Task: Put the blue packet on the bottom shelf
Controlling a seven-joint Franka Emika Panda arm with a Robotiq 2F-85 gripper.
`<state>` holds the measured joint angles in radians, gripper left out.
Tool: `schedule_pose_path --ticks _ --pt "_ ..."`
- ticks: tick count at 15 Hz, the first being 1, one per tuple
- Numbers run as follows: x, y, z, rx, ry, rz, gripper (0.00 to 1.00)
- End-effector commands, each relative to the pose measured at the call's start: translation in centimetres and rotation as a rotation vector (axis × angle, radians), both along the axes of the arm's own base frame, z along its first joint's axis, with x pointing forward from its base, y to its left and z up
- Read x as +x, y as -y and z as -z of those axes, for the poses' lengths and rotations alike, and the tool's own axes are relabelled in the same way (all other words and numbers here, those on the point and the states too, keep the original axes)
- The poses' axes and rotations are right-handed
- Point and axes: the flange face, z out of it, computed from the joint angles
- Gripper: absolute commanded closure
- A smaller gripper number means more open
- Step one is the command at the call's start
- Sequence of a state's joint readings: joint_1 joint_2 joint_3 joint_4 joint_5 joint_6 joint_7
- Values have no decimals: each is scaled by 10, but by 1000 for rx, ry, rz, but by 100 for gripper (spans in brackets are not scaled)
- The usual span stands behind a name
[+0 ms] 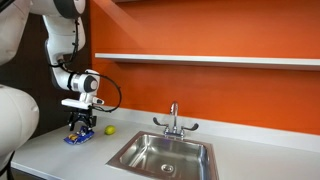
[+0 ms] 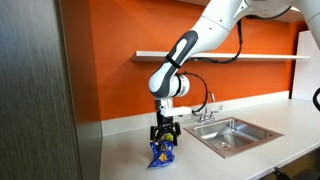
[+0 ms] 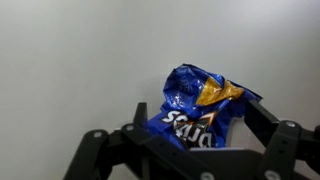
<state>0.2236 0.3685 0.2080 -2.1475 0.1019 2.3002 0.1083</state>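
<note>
Right now the gripper (image 2: pixel 164 136) hangs at lower centre of an exterior view, pointing straight down. Its jaws are spread wide, w/ one finger on each side of the blue packet (image 2: pixel 163 152). The wrist view agrees: black fingers (image 3: pixel 280 140) come up from the bottom edge at left & right, and the packet (image 3: pixel 195 105) fills the gap betw. them at centre-right of frame. Can't tell if the pads touch the foil, but the gap reads as open, not clamped.

The packet is crumpled blue foil w/ white lettering & a yellow patch near its top. It sits on the white table (image 2: pixel 125 158), directly under the gripper. In an exterior view gripper (image 1: pixel 82 124) and packet (image 1: pixel 78 137) are at lower left of frame. The small yellow-green ball (image 1: pixel 110 129) is on the table just to the right of them, near the packet but not touching it.

Further right in that frame is a steel sink (image 1: pixel 165 152) set into the table, w/ a chrome faucet (image 1: pixel 173 118) behind it against the orange wall (image 1: pixel 220 95). The sink (image 2: pixel 237 133) and faucet (image 2: pixel 208 108) also show at right of centre in an exterior view.

The bottom shelf (image 1: pixel 210 60) is a thin white strip running across the wall through the upper-middle of the frame, well above table, packet & gripper. It also shows at upper right in an exterior view (image 2: pixel 240 56), behind the white arm (image 2: pixel 190 45), which slopes down from the top right to the gripper.
</note>
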Motion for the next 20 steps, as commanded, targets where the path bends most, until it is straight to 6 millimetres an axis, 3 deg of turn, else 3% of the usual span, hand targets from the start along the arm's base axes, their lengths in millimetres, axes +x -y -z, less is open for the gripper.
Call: schedule_pose_path --ticks 1,11,13,20 --pt "7 0 2 -6 -14 26 0" --pt "9 3 11 -11 -33 40 0" --pt "9 3 12 -12 -36 41 26" --pt "10 2 21 -13 -52 42 80"
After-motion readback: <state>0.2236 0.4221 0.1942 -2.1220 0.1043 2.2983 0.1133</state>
